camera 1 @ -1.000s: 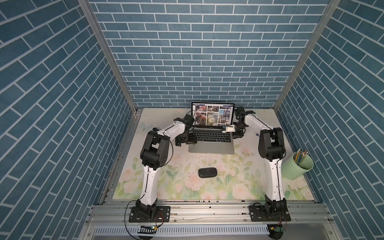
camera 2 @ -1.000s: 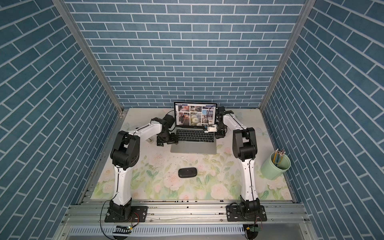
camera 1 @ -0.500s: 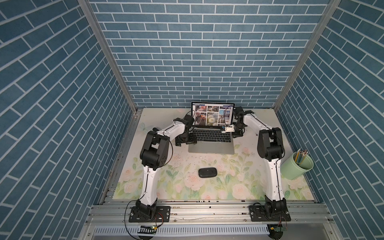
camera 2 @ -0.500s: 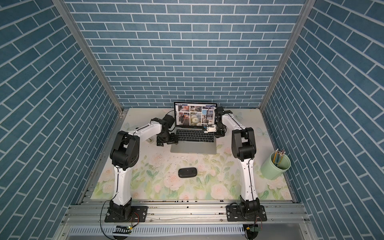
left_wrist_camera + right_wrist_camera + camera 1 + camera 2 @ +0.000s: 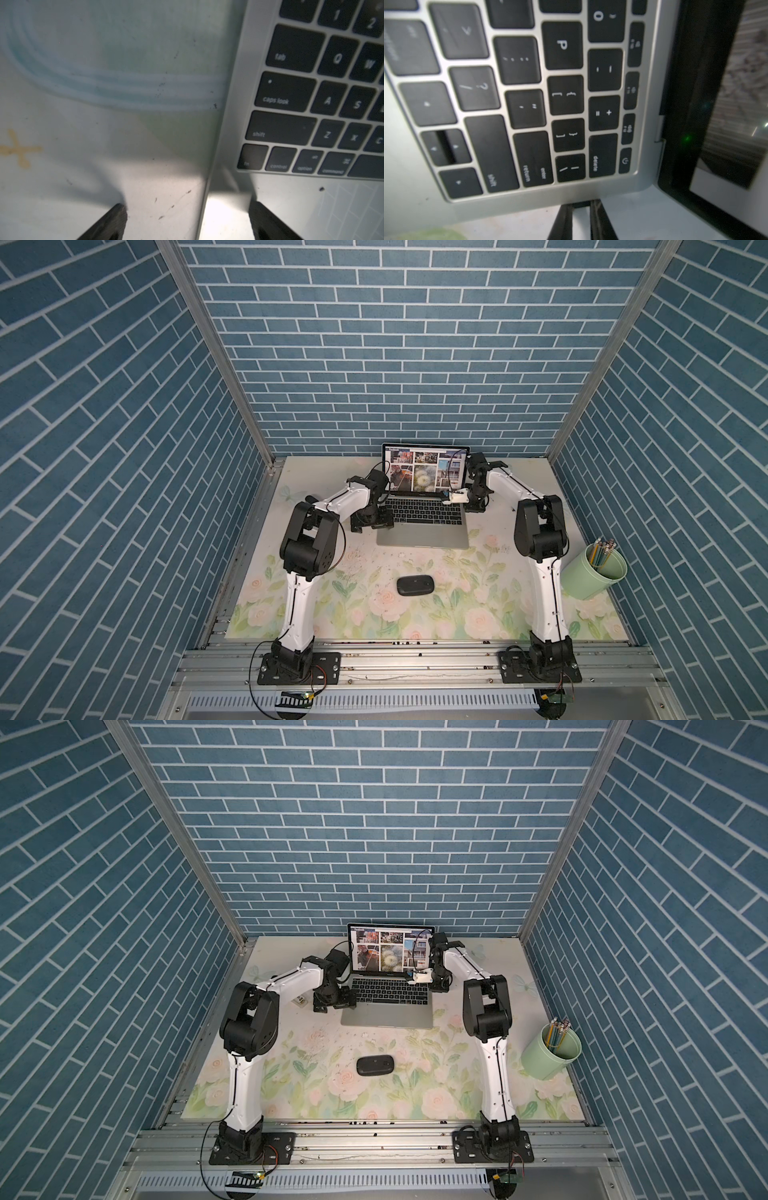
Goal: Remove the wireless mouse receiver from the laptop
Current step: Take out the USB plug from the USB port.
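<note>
Pale, flower-printed desk (image 5: pixel 490 605) carries an open silver-grey laptop (image 5: pixel 422 537) near the back wall. The left tool (image 5: pixel 188 209) stands wide apart astride the laptop's left edge, one finger over the desk and one over the palm rest. The right tool (image 5: pixel 581 207) is pinched on the receiver (image 5: pixel 581 204), a tiny black stub in the laptop's right edge near the back corner.
</note>
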Robot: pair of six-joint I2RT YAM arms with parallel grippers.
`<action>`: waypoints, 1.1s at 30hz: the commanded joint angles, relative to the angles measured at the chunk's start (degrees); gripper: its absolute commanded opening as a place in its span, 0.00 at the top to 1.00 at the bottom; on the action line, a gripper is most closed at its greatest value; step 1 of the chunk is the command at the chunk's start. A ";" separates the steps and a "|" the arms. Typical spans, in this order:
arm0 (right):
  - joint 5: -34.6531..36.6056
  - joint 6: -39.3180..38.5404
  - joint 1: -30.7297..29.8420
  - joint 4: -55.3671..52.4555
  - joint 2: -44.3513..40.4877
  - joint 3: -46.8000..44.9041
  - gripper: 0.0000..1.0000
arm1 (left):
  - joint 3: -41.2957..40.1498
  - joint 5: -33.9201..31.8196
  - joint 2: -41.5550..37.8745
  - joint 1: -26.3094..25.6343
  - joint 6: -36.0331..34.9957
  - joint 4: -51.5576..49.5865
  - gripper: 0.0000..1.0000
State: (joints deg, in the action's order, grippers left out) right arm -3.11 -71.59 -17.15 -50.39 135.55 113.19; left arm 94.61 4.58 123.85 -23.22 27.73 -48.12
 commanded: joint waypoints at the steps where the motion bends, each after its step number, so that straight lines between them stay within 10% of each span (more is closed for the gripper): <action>1: -9.20 0.99 -4.81 -1.36 8.06 -4.00 1.00 | -3.75 -2.12 3.77 -0.39 -1.13 -6.17 0.03; 33: 0.48 -0.56 5.96 1.35 -1.92 -16.97 1.00 | -3.67 -2.12 4.29 -0.41 -1.31 -5.95 0.03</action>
State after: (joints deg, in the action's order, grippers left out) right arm -7.75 -71.83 -13.67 -39.55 128.90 100.49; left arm 94.24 4.80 123.70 -23.18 27.64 -47.68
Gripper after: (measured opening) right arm 0.161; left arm 0.968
